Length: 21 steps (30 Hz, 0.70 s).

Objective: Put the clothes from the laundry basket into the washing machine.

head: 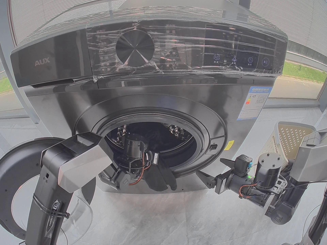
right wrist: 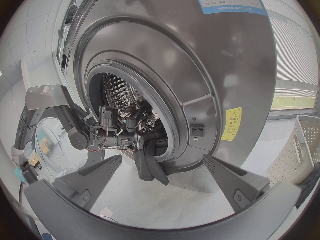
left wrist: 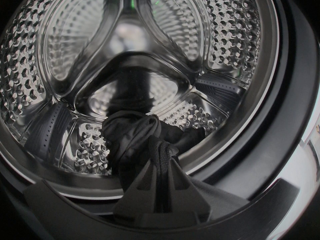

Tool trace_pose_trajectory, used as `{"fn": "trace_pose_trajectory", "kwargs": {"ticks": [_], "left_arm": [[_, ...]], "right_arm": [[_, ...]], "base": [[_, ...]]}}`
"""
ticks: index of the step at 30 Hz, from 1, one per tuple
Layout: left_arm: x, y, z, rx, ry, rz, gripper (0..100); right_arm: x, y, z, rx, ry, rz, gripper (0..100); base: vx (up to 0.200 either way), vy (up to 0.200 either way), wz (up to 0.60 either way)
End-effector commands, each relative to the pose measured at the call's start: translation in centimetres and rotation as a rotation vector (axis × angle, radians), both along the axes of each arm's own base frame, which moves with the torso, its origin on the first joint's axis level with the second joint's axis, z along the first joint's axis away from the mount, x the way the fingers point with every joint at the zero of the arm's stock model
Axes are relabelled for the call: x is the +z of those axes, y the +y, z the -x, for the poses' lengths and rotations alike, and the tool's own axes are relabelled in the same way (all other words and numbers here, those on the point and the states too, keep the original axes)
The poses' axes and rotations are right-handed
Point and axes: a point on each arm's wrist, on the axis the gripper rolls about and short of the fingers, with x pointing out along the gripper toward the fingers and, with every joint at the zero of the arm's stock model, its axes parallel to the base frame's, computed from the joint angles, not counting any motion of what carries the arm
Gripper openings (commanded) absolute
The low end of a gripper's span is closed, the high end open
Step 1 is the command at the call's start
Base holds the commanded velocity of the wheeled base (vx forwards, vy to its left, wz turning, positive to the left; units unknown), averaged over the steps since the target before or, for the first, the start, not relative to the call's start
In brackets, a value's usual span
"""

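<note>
One dark garment (head: 158, 179) hangs over the washing machine (head: 204, 96) door rim, partly inside the drum, with the left claw (left wrist: 162, 170) clamped on it. Right claw (head: 214, 171) spread wide, empty, near the laundry basket (head: 289, 136).

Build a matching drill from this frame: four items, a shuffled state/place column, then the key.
Column A
1. black cloth garment
2. left hand
3. right hand
4. white perforated plastic laundry basket

Column B
a. open and empty, in front of the dark grey front-loading washing machine, low on its right side
b. standing to the right of the machine
c. draped over the lower rim of the steel drum, part hanging outside
d. shut on the garment at the drum mouth

Pairs: 1-c, 2-d, 3-a, 4-b
</note>
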Motion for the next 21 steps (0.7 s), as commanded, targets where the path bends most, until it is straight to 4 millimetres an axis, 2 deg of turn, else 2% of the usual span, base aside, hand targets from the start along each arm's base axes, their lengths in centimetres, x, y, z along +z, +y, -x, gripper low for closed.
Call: {"fn": "trace_pose_trajectory", "kwargs": {"ticks": [1, 5, 6, 10, 20, 21], "left_arm": [[1.4, -0.2, -0.8, 0.02, -0.063, 0.052, 0], [2.9, 0.0, -2.2, 0.056, -0.157, 0.104, 0], [3.5, -0.1, -3.2, 0.086, -0.211, 0.129, 0], [4.6, 0.2, -4.9, 0.124, -0.297, 0.168, 0], [5.0, 0.3, -6.1, 0.147, -0.355, 0.201, 0], [5.2, 0.2, -6.1, 0.147, -0.361, 0.216, 100]], "right_arm": [[0.0, 0.1, 0.0, 0.002, -0.003, -0.002, 100], [-0.1, 0.1, 0.0, 0.002, -0.003, -0.002, 100], [-0.1, 0.1, 0.0, 0.002, -0.002, -0.001, 100], [-0.1, 0.1, 0.0, 0.002, -0.002, -0.001, 100], [-0.1, 0.0, 0.1, 0.002, 0.0, -0.001, 100], [-0.1, 0.0, 0.1, 0.002, 0.001, 0.0, 100]], "base": [[0.0, 0.0, 0.0], [0.0, 0.0, 0.0], [0.0, 0.0, 0.0], [0.0, 0.0, 0.0], [0.0, 0.0, 0.0], [0.0, 0.0, 0.0]]}}
